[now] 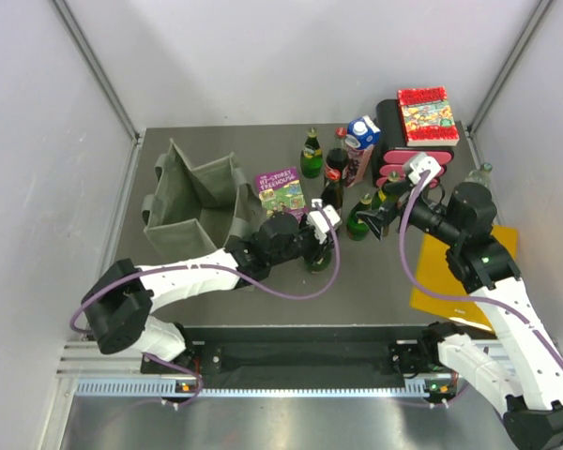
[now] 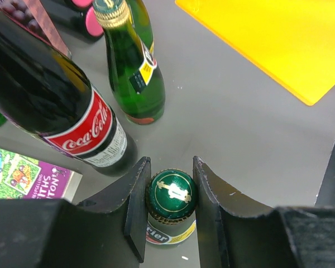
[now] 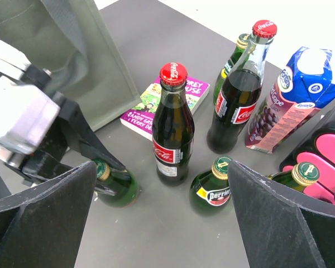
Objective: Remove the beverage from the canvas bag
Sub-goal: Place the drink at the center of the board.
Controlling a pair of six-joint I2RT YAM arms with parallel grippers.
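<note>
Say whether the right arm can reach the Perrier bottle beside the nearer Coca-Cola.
Probably yes: the right pincer stands open facing the Perrier bottle, nothing between them, though the Coca-Cola bottle crowds it.

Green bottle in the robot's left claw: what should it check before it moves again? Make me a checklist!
1. Grip: the left gripper is shut on the green Perrier bottle at its cap: ok.
2. Bottle out of the canvas bag: ok, it is beside the bag.
3. Bottle base resting on the table: cannot tell.
4. Room around it: the nearest Coca-Cola bottle is apart from it but close: ok.
5. The right gripper is open and holds nothing: ok.
</note>
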